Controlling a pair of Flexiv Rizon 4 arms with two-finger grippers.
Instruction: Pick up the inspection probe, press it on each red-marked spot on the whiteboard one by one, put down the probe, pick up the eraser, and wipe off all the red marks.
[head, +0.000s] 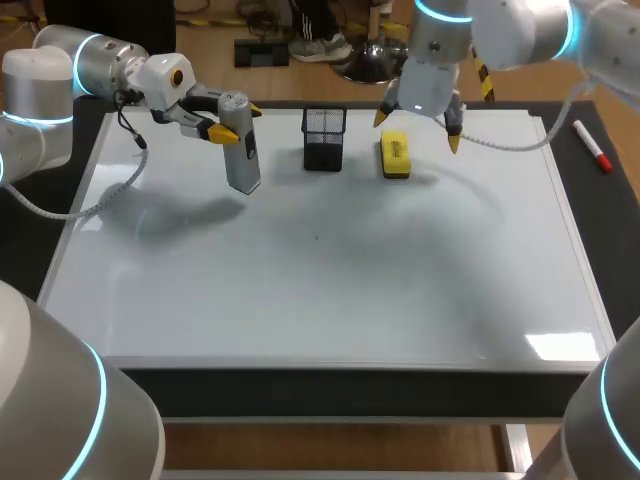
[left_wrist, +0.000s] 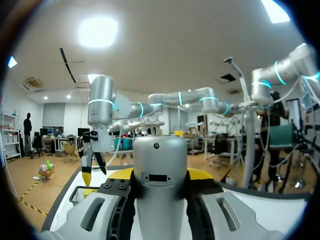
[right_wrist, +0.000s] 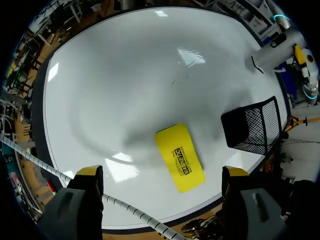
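The grey inspection probe (head: 242, 150) hangs upright over the whiteboard's (head: 330, 290) far left, with my left gripper (head: 224, 133) shut on its upper part. From the left wrist camera the probe (left_wrist: 160, 165) stands tight between the fingers. The yellow eraser (head: 395, 155) lies flat on the board near its far edge. My right gripper (head: 417, 129) hovers just above it, open. In the right wrist view the eraser (right_wrist: 180, 157) lies under the gap between the widely spread fingertips (right_wrist: 90, 172), untouched. I see no red marks on the board.
A black mesh basket (head: 324, 138) stands on the board between probe and eraser, close to the eraser (right_wrist: 252, 125). A red marker (head: 592, 145) lies on the table right of the board's far corner. The board's frame edge runs just behind the eraser.
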